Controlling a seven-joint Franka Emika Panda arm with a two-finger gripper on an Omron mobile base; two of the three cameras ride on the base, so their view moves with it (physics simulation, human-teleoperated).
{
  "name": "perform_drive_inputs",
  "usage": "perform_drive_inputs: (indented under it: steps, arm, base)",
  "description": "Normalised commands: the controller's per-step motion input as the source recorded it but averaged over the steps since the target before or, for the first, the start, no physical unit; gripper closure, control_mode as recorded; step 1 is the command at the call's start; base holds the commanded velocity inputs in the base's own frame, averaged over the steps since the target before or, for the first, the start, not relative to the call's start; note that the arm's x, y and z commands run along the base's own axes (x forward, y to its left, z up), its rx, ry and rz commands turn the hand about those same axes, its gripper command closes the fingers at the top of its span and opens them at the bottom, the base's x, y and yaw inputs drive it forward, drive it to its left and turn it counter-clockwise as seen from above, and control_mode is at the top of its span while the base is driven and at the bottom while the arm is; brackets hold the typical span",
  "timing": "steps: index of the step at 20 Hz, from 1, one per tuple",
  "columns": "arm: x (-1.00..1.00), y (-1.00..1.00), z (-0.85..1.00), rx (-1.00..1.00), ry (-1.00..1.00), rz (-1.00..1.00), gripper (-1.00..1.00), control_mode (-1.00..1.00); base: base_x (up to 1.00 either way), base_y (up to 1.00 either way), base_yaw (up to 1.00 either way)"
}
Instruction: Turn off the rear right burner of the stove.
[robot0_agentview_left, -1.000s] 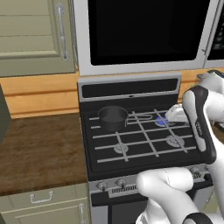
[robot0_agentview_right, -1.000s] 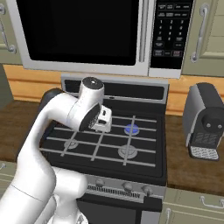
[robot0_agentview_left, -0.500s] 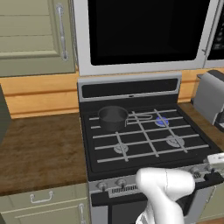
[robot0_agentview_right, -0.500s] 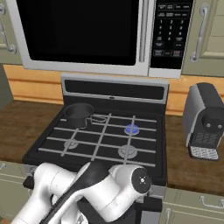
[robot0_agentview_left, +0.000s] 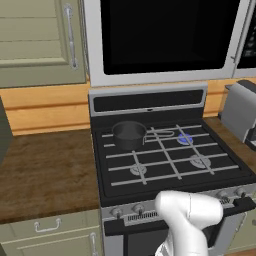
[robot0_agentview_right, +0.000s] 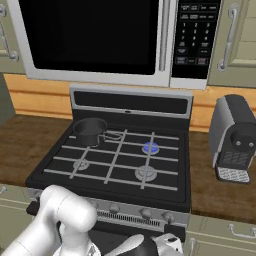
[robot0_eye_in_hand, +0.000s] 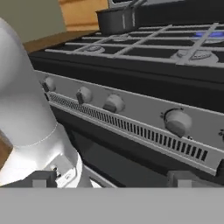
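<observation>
The black stove (robot0_agentview_left: 170, 172) (robot0_agentview_right: 165, 187) has thin grey grate bars and silver knobs along its front. Its rear right burner (robot0_agentview_left: 184, 138) (robot0_agentview_right: 150, 147) glows blue, and the glow also appears far right in the hand view (robot0_eye_in_hand: 211, 34). My gripper (robot0_eye_in_hand: 111, 181) is low in front of the stove's front panel, open, with nothing between its fingertips (robot0_eye_in_hand: 42, 178). Four knobs face it; the nearest large knob (robot0_eye_in_hand: 177, 122) is to the right, apart from the fingers. My arm (robot0_agentview_left: 190, 215) bends down before the oven door.
A dark pot (robot0_agentview_left: 129, 135) (robot0_agentview_right: 90, 130) sits on the rear left burner. A grey coffee machine (robot0_agentview_right: 234, 140) stands on the wooden counter right of the stove. The microwave (robot0_agentview_right: 100, 35) hangs above. Cabinet drawers flank the oven.
My arm has swung down from above the cooktop to low in front of the stove's knob panel. The rear right burner glows blue throughout.
</observation>
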Motion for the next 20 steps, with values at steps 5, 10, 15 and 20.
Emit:
perform_drive_inputs:
  steps: [5, 10, 15, 20]
  arm:
    - [0.26, -0.01, -0.52, -0.26, -0.45, 0.04, -1.00, -1.00]
    - [0.43, 0.00, -0.15, -0.17, -0.36, 0.00, -1.00, -1.00]
    - [0.55, 0.00, -0.09, -0.11, -0.20, 0.00, -1.00, -1.00]
    - [0.53, 0.00, -0.05, -0.04, -0.06, 0.00, -1.00, -1.00]
  base:
    - [0.00, 0.00, 0.00]
    - [0.00, 0.00, 0.00]
    - [0.00, 0.00, 0.00]
    - [0.00, 0.00, 0.00]
